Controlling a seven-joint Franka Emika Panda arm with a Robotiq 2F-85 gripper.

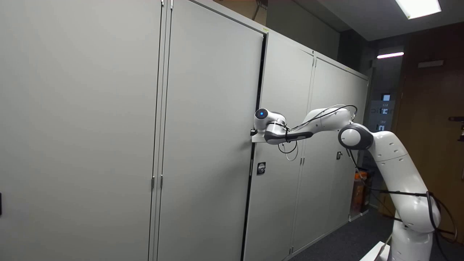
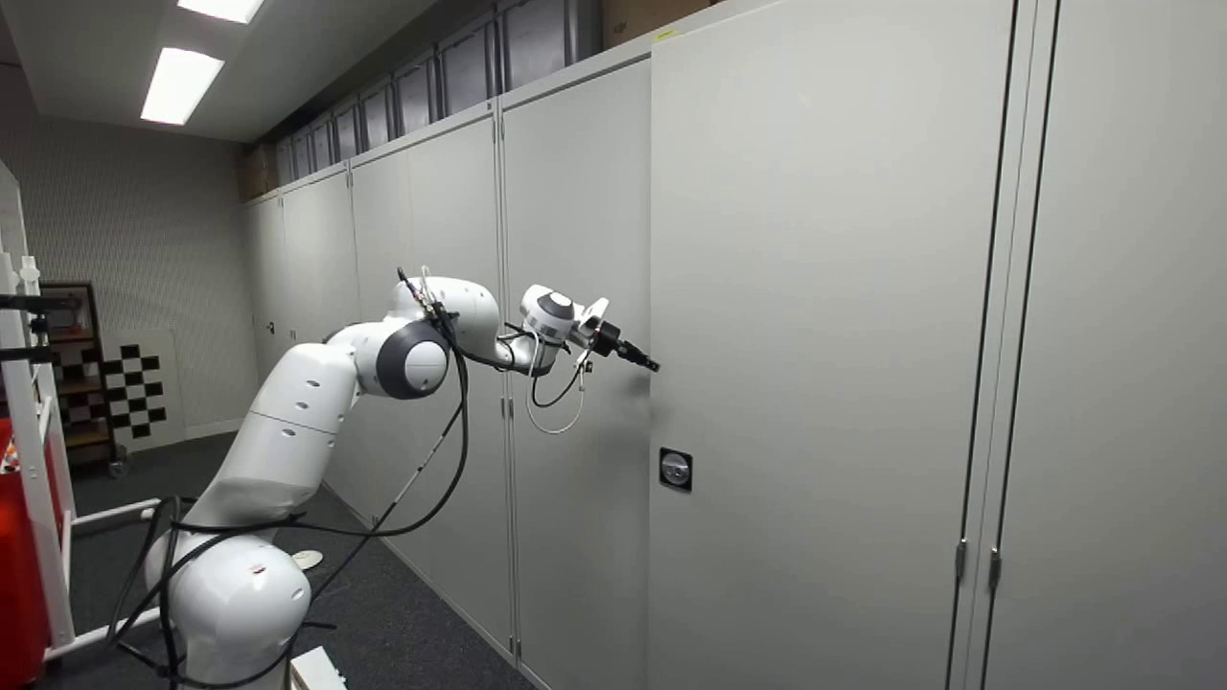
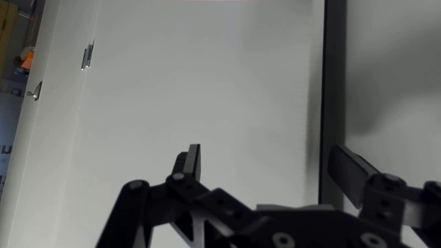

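My gripper stands open, with nothing between its fingers, close to a row of tall grey cabinets. In the wrist view, the left finger pad lies over a grey door; the right finger pad overlaps the dark gap along that door's edge. Contact cannot be told. That door carries a round latch below the gripper and sits slightly proud of the neighbouring door. The gripper points at the door's edge in an exterior view; elsewhere the wrist mostly hides it.
Cables hang from the arm. More cabinet doors and hinges line the wall. An orange-topped box stands at the cabinets' far end. A white frame and a red object stand behind the arm.
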